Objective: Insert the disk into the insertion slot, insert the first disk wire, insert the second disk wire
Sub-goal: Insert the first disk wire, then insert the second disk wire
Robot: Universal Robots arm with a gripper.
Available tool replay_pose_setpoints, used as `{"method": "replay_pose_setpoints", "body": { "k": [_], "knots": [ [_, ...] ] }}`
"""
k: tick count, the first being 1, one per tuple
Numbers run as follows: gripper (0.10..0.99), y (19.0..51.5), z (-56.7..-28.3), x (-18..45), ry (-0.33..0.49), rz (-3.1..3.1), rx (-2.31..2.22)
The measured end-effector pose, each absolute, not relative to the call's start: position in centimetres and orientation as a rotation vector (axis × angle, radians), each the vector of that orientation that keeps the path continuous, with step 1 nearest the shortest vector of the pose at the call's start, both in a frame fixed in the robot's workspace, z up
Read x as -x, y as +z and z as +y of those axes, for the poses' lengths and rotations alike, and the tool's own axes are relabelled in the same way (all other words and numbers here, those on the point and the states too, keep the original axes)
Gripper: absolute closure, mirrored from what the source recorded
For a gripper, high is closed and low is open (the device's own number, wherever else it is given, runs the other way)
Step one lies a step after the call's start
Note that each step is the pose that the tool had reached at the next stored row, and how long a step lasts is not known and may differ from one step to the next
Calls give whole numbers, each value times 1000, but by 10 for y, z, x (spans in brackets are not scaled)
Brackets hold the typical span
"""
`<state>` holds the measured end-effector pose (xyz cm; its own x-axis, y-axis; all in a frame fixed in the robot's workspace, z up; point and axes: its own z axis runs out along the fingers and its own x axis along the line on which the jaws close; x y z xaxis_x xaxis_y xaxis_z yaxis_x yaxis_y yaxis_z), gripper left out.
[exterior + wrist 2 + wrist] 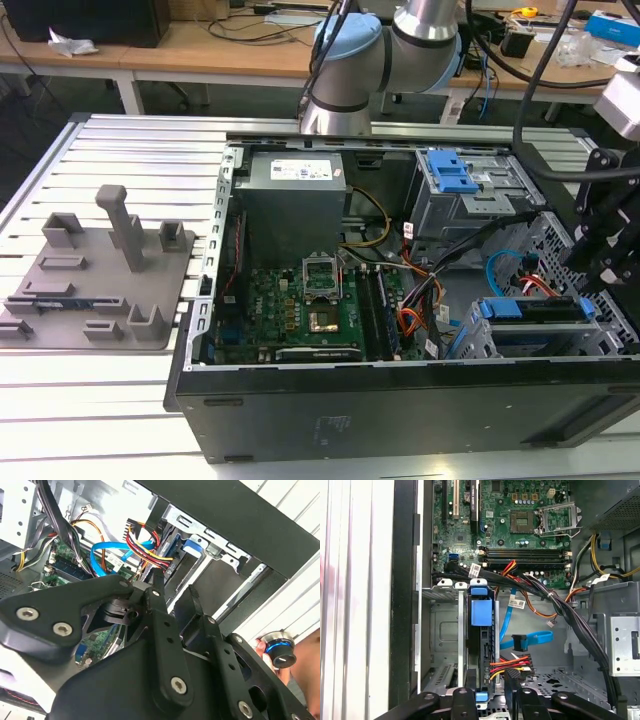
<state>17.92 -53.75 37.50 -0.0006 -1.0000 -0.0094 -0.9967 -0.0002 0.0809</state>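
Observation:
The disk [481,614], silver in a bright blue carrier, sits inside the grey insertion slot [440,630] at the case's corner, on the exterior view's right [530,312]. The first disk wire [510,664], a red, yellow and black bundle, runs to the disk's rear end, and its black plug [166,568] lies just past my fingertips. My gripper [175,587] hangs over that end with its fingers apart and nothing between them. The second disk wire [532,639], light blue, loops beside the disk with its dark plug lying loose.
Thick black cable bundles [570,615] cross the open computer case [400,400] over the motherboard [520,525]. A taller grey cage with a blue clip [450,172] stands behind the bay. A person's hand holds a round knob [280,652] outside the case. A grey fixture plate [95,280] lies on the exterior view's left.

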Motion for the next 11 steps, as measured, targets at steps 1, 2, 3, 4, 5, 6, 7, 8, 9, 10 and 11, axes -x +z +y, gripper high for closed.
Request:
{"method": "replay_pose_setpoints", "body": {
  "k": [1,2,3,4,5,6,7,8,9,10,11],
  "knots": [
    [725,375,-537,-179,-99,-2185,-2184],
    [725,375,-537,-179,-99,-2185,-2184],
    [725,375,-537,-179,-99,-2185,-2184],
    [725,375,-537,-179,-99,-2185,-2184],
    [725,375,-537,-179,-99,-2185,-2184],
    [725,375,-537,-179,-99,-2185,-2184],
    [725,375,-537,-179,-99,-2185,-2184],
    [725,375,-537,-179,-99,-2185,-2184],
    [725,375,-537,-179,-99,-2185,-2184],
    [725,375,-537,-179,-99,-2185,-2184],
    [725,375,-537,-179,-99,-2185,-2184]
  ]
}}
